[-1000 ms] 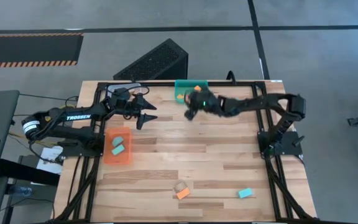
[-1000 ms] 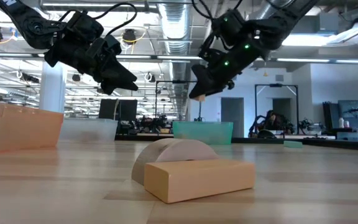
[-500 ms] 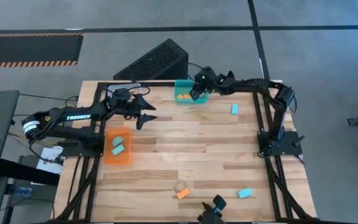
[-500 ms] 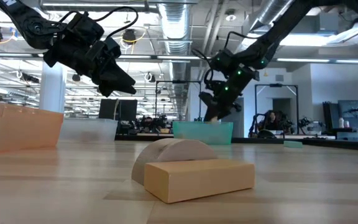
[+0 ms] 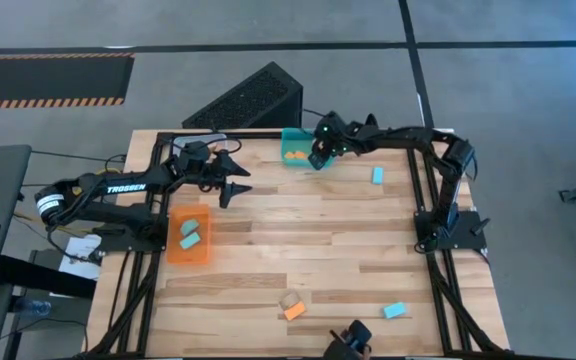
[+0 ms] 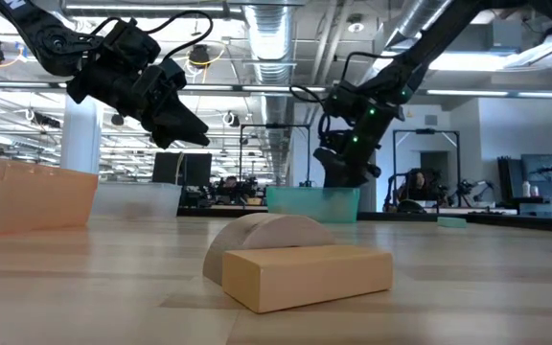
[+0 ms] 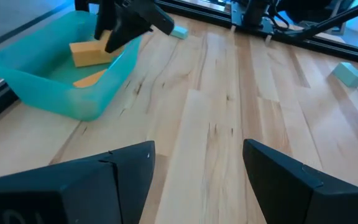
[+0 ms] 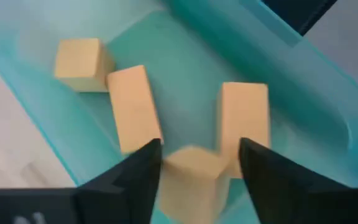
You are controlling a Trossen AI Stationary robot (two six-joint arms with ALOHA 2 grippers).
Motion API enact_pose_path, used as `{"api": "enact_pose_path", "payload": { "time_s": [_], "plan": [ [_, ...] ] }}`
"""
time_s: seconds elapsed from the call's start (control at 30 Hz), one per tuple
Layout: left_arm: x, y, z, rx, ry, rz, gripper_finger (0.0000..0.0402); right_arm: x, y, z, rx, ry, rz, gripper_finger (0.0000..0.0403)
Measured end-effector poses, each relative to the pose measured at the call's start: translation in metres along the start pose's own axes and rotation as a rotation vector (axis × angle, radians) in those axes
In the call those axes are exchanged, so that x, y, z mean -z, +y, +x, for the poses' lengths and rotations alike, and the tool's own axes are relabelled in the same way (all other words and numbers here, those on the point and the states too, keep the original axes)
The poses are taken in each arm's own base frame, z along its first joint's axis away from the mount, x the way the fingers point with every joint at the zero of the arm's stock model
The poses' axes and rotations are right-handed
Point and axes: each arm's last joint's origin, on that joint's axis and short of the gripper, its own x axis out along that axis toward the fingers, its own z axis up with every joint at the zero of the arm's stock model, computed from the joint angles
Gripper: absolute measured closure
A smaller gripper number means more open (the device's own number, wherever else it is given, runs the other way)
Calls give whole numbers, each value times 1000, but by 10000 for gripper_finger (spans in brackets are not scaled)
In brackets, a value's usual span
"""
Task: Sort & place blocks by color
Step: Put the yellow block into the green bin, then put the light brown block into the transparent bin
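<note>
My right gripper [image 5: 317, 155] reaches down into the teal bin [image 5: 290, 137] at the far edge, opening to let go of an orange block [image 8: 194, 168]. Three more orange blocks [image 8: 132, 109] lie on the bin's floor. My left gripper [image 5: 236, 186] hovers open and empty at the far left, above the table. The orange bin [image 5: 172, 250] at the left holds two teal blocks [image 5: 189, 235]. An orange block [image 5: 294, 312] lies beside a tan arch piece [image 5: 290, 298] near the front. Teal blocks lie flat at the front right [image 5: 395, 311] and the far right [image 5: 377, 175]. My right gripper is letting go of the orange block between its two fingers [image 8: 143, 169], one on each of two opposite sides [image 8: 171, 169]. The fingers come from above, pointing down into the teal bin. The block sits just above the bin's floor, over the other orange blocks.
A clear bin [image 6: 137, 197] stands at the far left, beyond the orange bin. A dark object [image 5: 349, 340] shows at the table's near edge. Bare wood lies open across the table's middle [image 5: 308, 235]. A black frame [image 5: 438, 290] runs along the table's sides.
My right gripper has gone toward the table's far edge with the orange block and come down into the teal bin. With the arm moved, the teal block at the far right now shows. A dark object has appeared at the near edge.
</note>
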Motion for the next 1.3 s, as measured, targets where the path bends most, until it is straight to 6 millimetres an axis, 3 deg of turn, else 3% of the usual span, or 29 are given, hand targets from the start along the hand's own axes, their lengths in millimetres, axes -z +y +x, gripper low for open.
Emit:
{"api": "enact_pose_path", "payload": {
  "time_s": [0.13, 0.33, 0.47, 0.63, 0.73, 0.87, 0.97, 1.13, 1.3],
  "plan": [
    [0, 0, 0, 1, 0, 0, 173, 2, 3, 0, -4, 15, -6, 142],
    [0, 0, 0, 1, 0, 0, 173, -2, 4, -6, -5, 25, -32, 134],
    [0, 0, 0, 2, 4, -2, 173, -19, 3, -31, -7, -29, -36, 134],
    [2, 1, 0, 0, 17, -6, 173, -25, 0, -79, -2, -36, -29, 133],
    [2, 0, 0, 2, 19, 4, 173, -5, -4, -99, 41, 56, -6, 133],
    [2, 0, 0, 1, 18, 30, 173, 39, -11, -111, 110, 128, 135, 133],
    [2, 0, 0, 2, 18, 38, 173, 73, -5, -118, 62, 164, 208, 133],
    [2, 0, 0, 7, 15, 55, 173, 110, 39, -127, -253, 97, 103, 133],
    [1, 0, 0, 8, 13, 55, 173, 122, 105, -141, -577, -152, -97, 133]
  ]
}}
